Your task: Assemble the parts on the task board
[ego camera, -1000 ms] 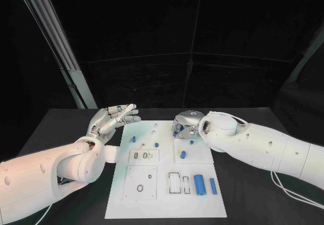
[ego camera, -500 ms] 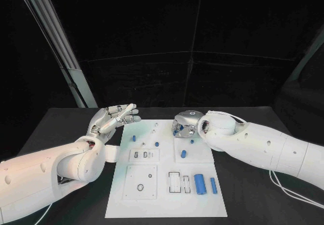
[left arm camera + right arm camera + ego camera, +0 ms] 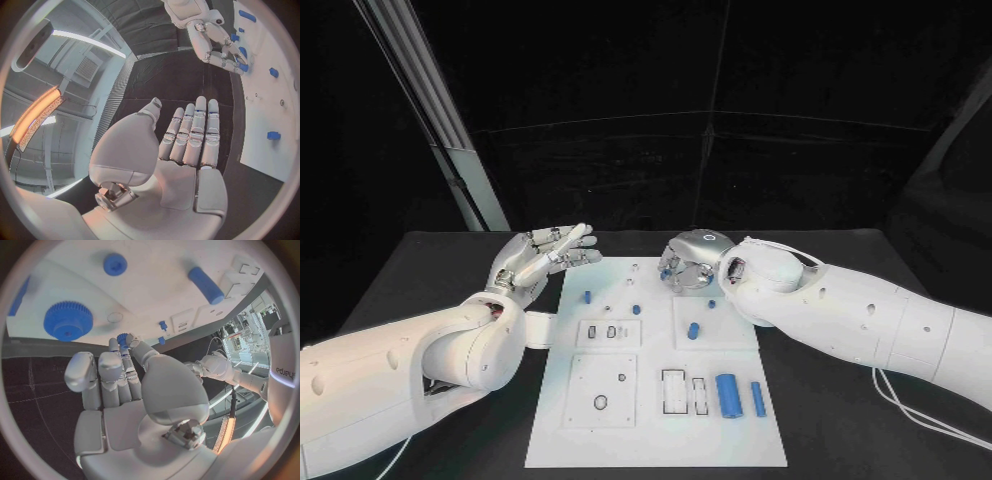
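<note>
Black table (image 3: 444,270) around the task board (image 3: 646,425) — grey pole (image 3: 437,120) behind

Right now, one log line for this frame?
left hand: open, off board | right hand: pinching small blue gear over task board | large gear: on board

Flat white rectangular task board (image 3: 646,440) is lying mid-table, carrying small blue plastic parts (image 3: 727,392) scattered across it.

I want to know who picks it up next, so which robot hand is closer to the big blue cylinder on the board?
Right. The right robot hand hovers over the board's far end, beyond the cylinder. The left robot hand is off the board's far left corner, farther away.
</note>
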You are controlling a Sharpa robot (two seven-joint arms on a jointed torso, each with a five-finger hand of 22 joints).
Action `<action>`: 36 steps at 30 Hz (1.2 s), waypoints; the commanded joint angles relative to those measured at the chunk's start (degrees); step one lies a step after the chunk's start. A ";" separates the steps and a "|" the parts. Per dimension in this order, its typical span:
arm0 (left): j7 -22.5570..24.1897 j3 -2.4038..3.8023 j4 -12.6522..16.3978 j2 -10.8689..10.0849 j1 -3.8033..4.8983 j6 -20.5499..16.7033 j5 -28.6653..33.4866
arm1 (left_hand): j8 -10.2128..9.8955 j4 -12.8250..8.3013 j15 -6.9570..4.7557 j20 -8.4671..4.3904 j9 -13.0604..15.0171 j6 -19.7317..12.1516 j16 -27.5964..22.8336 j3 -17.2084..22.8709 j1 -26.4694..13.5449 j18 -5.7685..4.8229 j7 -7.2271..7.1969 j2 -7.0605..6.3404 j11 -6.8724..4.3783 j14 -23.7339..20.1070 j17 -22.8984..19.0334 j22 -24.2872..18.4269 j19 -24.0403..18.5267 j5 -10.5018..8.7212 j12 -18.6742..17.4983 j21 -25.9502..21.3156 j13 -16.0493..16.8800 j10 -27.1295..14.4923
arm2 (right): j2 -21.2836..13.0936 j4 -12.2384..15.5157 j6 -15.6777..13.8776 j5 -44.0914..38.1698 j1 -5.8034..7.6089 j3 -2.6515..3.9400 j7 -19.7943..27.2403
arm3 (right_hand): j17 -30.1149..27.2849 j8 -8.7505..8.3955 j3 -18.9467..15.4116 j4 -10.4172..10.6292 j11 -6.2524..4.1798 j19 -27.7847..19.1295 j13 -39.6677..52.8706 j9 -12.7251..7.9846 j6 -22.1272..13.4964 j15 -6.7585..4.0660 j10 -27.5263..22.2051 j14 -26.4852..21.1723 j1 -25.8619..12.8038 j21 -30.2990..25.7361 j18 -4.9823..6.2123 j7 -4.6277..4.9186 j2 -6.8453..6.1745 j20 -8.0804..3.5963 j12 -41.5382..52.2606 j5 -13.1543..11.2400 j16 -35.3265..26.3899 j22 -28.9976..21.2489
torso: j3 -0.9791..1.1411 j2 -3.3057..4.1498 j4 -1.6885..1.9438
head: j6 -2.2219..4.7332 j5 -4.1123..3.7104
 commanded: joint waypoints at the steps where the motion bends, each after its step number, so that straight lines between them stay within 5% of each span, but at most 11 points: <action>1: 0.11 0.05 -0.01 0.11 0.07 0.81 -0.04 | -0.26 -0.36 0.33 0.00 -0.08 -0.27 -0.21 0.13 -0.31 0.79 1.42 0.08 0.34 0.03 -0.07 -0.08 0.31 0.23 -0.37 -0.35 -0.06 0.03 | 1.17 -1.01 -5.30 0.87 0.44 0.04 -0.73 | 0.42 -0.22 0.77 0.20 0.09 0.35 -0.09 0.15 0.11 -0.14 -0.05 -0.12 -0.09 0.56 -1.00 0.13 -0.80 -0.13 -0.16 -0.36 0.63 0.53 | -0.03 0.15 0.21 | 0.15 0.35; 10: 0.08 0.06 0.19 0.24 0.13 0.87 -0.04 | -0.26 -0.36 0.33 0.00 -0.08 -0.27 -0.21 0.13 -0.31 0.79 1.42 0.08 0.34 0.03 -0.07 -0.08 0.31 0.23 -0.37 -0.35 -0.06 0.03 | 5.31 -5.61 -6.20 1.23 1.68 0.05 -0.35 | 0.65 -0.41 1.93 0.61 0.25 0.38 -0.15 0.09 -0.14 -0.03 -0.43 -0.11 0.14 0.81 -1.05 0.28 -1.61 -0.04 -0.24 -0.37 1.04 0.83 | -0.30 0.56 0.90 | 0.38 -0.15; 19: 0.05 0.06 0.39 0.30 0.22 0.89 -0.04 | -0.31 -0.41 0.34 0.01 -0.07 -0.28 -0.27 0.14 -0.29 0.79 1.42 0.13 0.36 0.03 -0.08 -0.11 0.31 0.23 -0.44 -0.38 -0.06 -0.02 | 8.47 -9.07 -5.20 1.48 2.31 0.05 -0.02 | 0.79 -0.51 2.73 1.02 0.40 0.36 -0.18 0.05 -0.43 0.08 -0.77 -0.13 0.17 0.96 -1.06 0.43 -2.31 0.06 -0.27 -0.49 1.33 0.97 | -0.48 0.80 1.18 | 0.47 -0.31; 36: -0.08 0.07 0.42 0.62 0.27 1.26 -0.04 | -0.31 -0.41 0.34 0.01 -0.07 -0.28 -0.27 0.14 -0.29 0.79 1.42 0.13 0.36 0.03 -0.08 -0.11 0.31 0.23 -0.44 -0.38 -0.06 -0.02 | 11.37 -12.38 0.42 0.98 2.57 0.02 -0.35 | -0.08 -0.48 3.25 1.83 0.49 0.39 -0.13 0.06 -0.63 0.20 -0.92 -0.35 -0.21 1.17 -1.10 0.51 -3.50 0.19 -0.17 -0.59 1.08 1.26 | -0.46 0.92 1.12 | 0.30 0.00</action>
